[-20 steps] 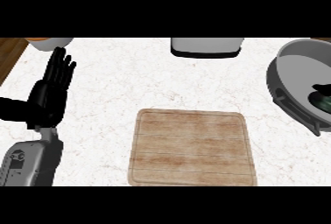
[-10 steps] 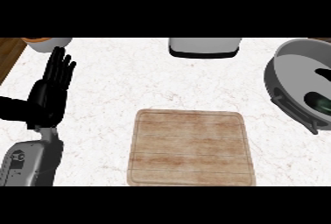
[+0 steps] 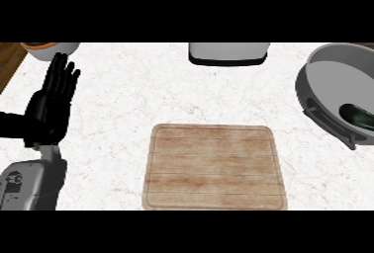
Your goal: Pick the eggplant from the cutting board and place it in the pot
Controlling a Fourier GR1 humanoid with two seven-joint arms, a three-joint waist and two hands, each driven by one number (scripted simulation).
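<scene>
A bare wooden cutting board (image 3: 214, 167) lies at the lower middle of the counter. At the right edge stands a grey pot (image 3: 332, 86), cut off by the frame. A dark green, rounded thing, the eggplant (image 3: 361, 115), lies inside the pot near its lower right wall, only partly visible. My left hand (image 3: 51, 104) rests at the left side with fingers straight and pointing up, holding nothing, well apart from the board. My right hand does not show.
A grey and black appliance (image 3: 228, 53) stands at the back middle. A bowl with an orange rim (image 3: 48, 48) sits at the back left corner. The counter's wooden edge (image 3: 9, 62) runs along the far left.
The view has shifted slightly, so the pot shows a little more at the right. The left hand stays still.
</scene>
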